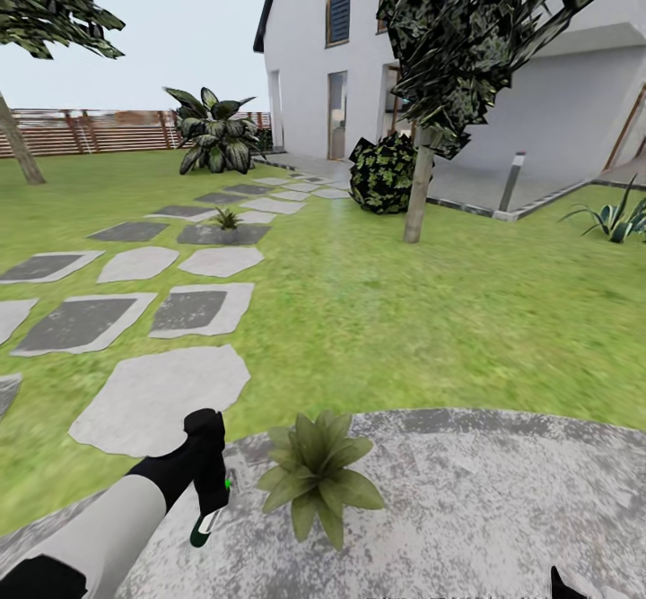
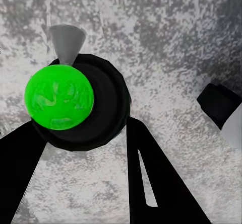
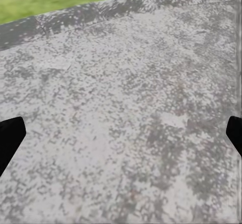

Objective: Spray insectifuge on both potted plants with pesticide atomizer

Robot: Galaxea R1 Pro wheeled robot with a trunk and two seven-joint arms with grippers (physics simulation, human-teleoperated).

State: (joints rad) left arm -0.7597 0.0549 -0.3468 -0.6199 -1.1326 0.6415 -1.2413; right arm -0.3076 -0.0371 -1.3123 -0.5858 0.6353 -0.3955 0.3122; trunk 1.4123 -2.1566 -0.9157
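Speckled grey round paved patio point(image 1: 502, 500), left fingers point(image 2: 156, 183) clamped around dark green-marked atomizer bottle point(image 1: 208, 520), at three o'clock a pointed-leaf potted rosette point(image 1: 314, 478), right fingers point(image 3: 10, 138) spread, no readable labels

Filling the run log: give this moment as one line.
left gripper: shut on pesticide atomizer | right gripper: open, above patio | near potted plant: beside atomizer | far potted plant: among slabs
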